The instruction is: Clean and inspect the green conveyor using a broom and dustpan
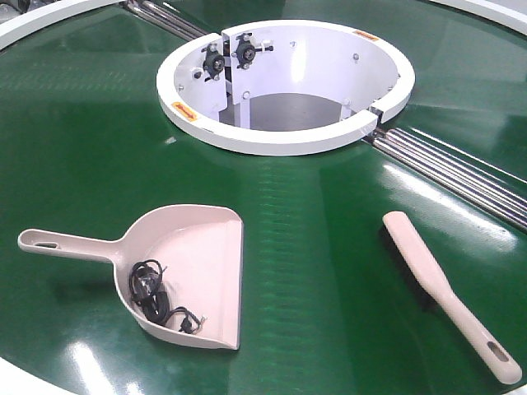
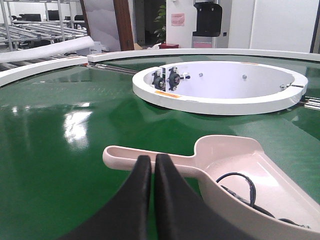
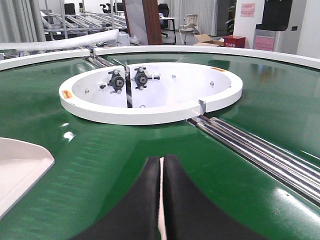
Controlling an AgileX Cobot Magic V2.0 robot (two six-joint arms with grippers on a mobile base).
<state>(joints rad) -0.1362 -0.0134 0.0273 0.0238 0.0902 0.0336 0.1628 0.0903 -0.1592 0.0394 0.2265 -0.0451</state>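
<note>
The green conveyor [image 1: 321, 222] fills the front view. On its left lies the dustpan [image 1: 198, 255] with a tangle of black cable [image 1: 152, 292] inside; its handle points left. At the right lies the broom [image 1: 436, 288], flat on the belt with its slotted end nearest me. Neither gripper appears in the front view. In the left wrist view my left gripper [image 2: 152, 157] is shut and empty, its tips well above the dustpan [image 2: 240, 160] handle. My right gripper [image 3: 161, 159] is shut; a pale sliver of the broom [image 3: 161, 200] shows through the slit below it.
A white ring-shaped housing [image 1: 284, 82] stands on the belt behind the tools. Silver rollers [image 1: 461, 169] run from it toward the right edge. The dustpan's mouth corner [image 3: 20, 165] shows at the left of the right wrist view. White edging [image 2: 45, 70] borders the belt.
</note>
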